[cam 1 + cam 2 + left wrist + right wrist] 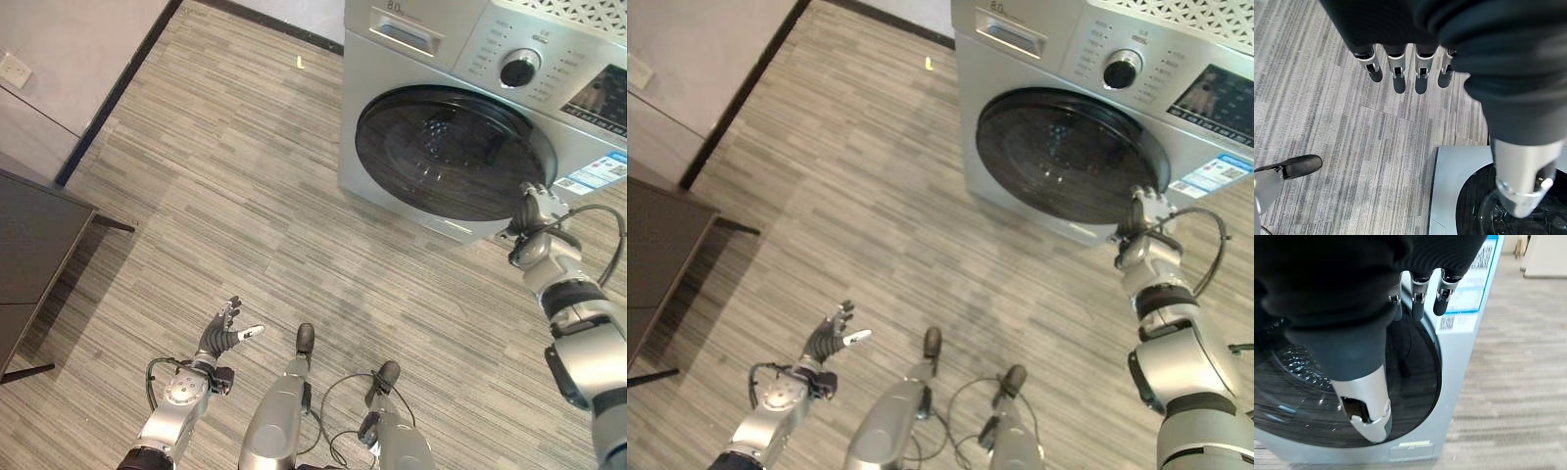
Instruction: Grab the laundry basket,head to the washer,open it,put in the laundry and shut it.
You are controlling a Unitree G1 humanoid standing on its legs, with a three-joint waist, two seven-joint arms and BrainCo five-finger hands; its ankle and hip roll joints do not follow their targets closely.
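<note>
The silver washer [411, 69] stands at the upper right, its round dark glass door [446, 147] shut against the front. My right hand [536, 211] reaches up to the door's right rim, beside the blue label; in the right wrist view its fingers [1418, 301] lie nearly straight against that rim [1436, 362] and the thumb [1365, 401] hangs before the glass. My left hand [221, 335] hovers well above the floor at the lower left, fingers [1397, 73] straight and spread, holding nothing.
A dark table [34, 245] stands at the left edge against a pale wall with a black skirting [118, 93]. Striped grey wood floor [245, 196] spreads between it and the washer. A control knob [518, 67] sits on the washer's panel.
</note>
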